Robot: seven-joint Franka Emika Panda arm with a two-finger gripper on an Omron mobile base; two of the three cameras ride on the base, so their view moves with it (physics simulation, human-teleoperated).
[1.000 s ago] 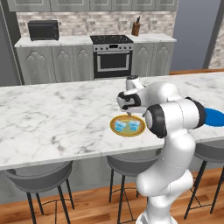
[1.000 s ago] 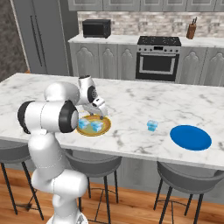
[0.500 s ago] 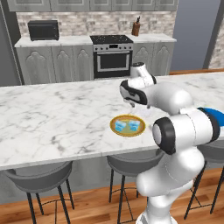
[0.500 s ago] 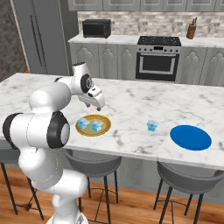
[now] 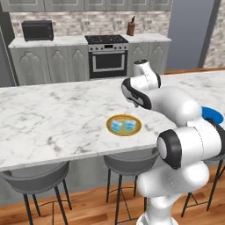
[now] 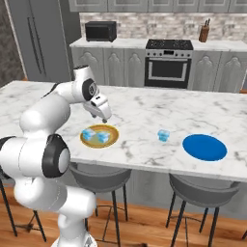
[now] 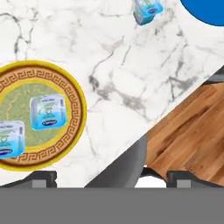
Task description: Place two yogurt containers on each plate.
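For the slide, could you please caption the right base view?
Two yogurt cups sit on the gold plate, a third cup waits beside the bare blue plate.

The print on the yogurt containers (image 7: 47, 112) is too blurred to read.

Even, bright rendered light; shadows perhaps faint.

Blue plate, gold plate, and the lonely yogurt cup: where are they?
blue plate (image 6: 204, 147), right base view, bare middle.
gold plate (image 7: 75, 83), hand view, patterned rim.
lone yogurt cup (image 6: 163, 135), right base view, its top.
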